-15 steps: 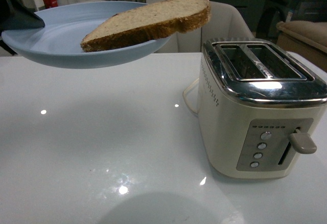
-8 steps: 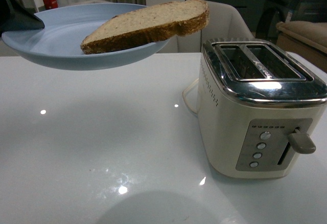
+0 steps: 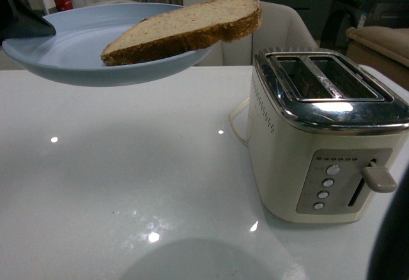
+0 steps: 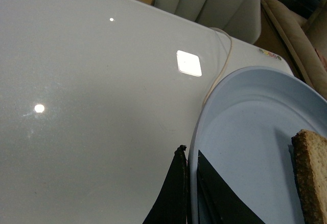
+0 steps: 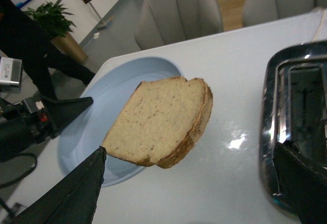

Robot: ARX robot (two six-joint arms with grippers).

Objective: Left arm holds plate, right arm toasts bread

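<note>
The pale blue plate hangs above the table at the left, its rim clamped in my shut left gripper, a black wedge. In the left wrist view the gripper pinches the plate edge, one finger above and one below. The tan bread lies on the plate, its rounded end overhanging the rim toward the toaster. My right gripper is open, its fingers wide apart, still well away from the bread, touching nothing. The right arm shows as a dark shape at the front view's lower right.
A cream two-slot toaster stands on the white glossy table at the right, both slots empty, its lever up. Its cord loops behind it. Pale chairs stand past the table's far edge.
A dark part of the right arm has come into the front view's lower right corner. Plate and bread have hardly moved.
</note>
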